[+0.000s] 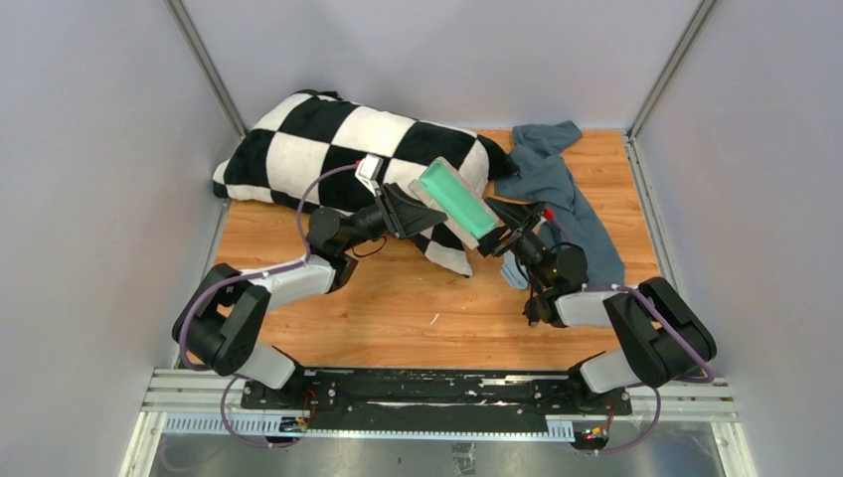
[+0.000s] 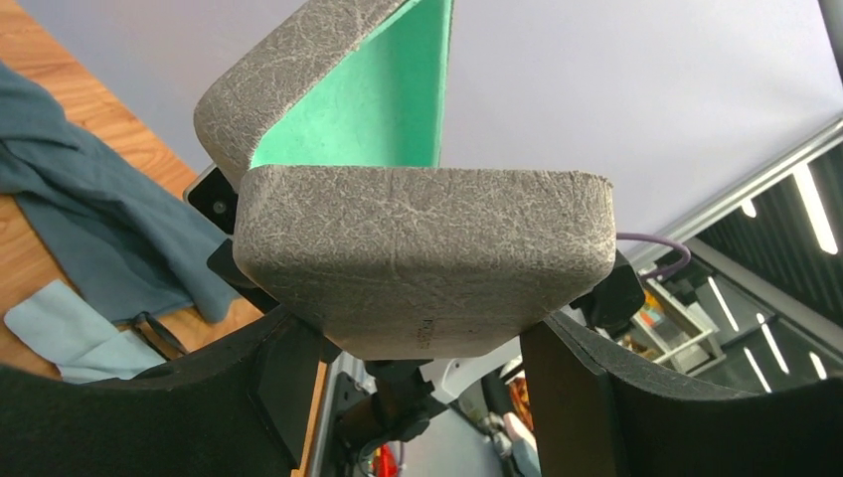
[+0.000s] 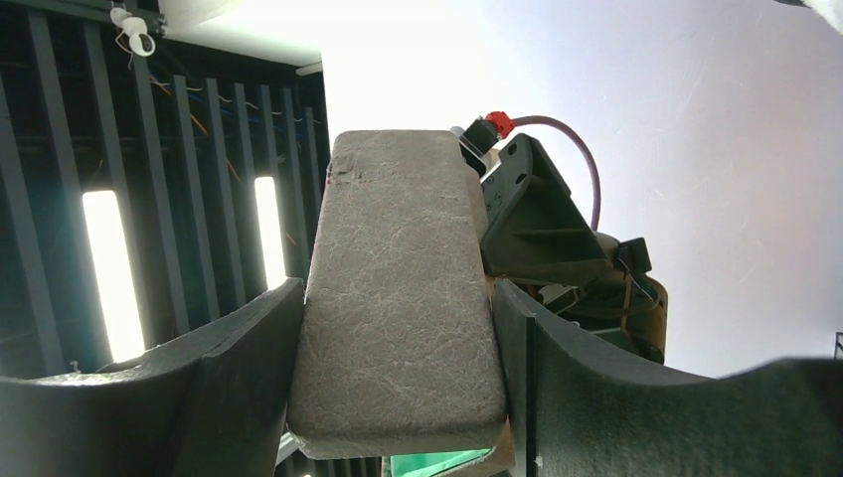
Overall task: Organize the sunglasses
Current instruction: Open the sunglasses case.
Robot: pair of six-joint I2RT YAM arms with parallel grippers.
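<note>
Both hands hold one grey case in the air, and the case stands open, its green lining turned up. The left hand is closed on the middle of one long side of the case, with the lower half pressed between its two fingers while the lid rises above them. The right hand is closed on one short end, and its fingers touch the grey cover on both sides. Behind the case lies a black and white checked pillow. A grey-blue garment is spread on the wooden worktop on the right-hand side of the case. Below the case, near the right arm, lies a light-blue cloth. A thin black shape just beside this cloth seems to be the sunglasses. They rest on the worktop, apart from the case, partly hidden.
</note>
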